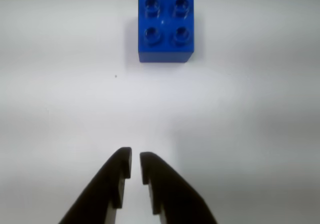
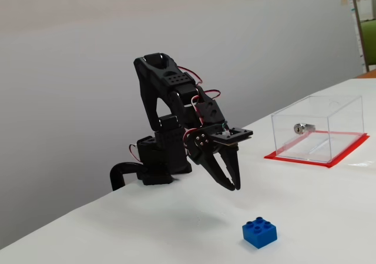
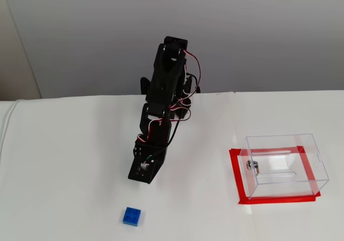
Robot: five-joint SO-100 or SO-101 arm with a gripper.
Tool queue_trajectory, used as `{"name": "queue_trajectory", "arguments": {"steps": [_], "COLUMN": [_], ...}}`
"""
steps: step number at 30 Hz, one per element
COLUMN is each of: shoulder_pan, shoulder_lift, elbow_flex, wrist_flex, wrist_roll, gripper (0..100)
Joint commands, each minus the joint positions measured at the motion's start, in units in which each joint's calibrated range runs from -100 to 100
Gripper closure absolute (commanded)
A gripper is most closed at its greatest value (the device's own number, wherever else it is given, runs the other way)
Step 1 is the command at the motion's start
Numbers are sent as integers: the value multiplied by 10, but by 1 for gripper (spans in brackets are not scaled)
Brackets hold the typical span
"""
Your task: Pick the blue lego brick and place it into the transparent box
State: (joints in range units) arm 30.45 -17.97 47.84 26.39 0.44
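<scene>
Two black fingers of the gripper (image 1: 135,165) stand almost together in the wrist view, a thin slit between their tips, holding nothing. It hangs above the white table (image 2: 329,217), clear of the surface. One blue lego brick (image 1: 165,29) sits studs-up just beyond the tips. Far to the right in a fixed view stands the transparent box (image 3: 285,165) on its red base sheet (image 3: 239,190), a silver lock (image 3: 252,166) on its left wall.
</scene>
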Motion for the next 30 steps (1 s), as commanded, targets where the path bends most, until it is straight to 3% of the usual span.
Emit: {"name": "queue_trajectory", "arguments": {"steps": [1, 5, 16, 30], "shoulder_pan": [-2, -12, -32, -23], "shoulder_lift": [38, 88, 135, 242], "elbow_flex": [-100, -149, -204, -307], "wrist_flex": [-12, -12, -11, 16], "wrist_roll": [-3, -4, -4, -4], "gripper": [93, 80, 70, 70]}}
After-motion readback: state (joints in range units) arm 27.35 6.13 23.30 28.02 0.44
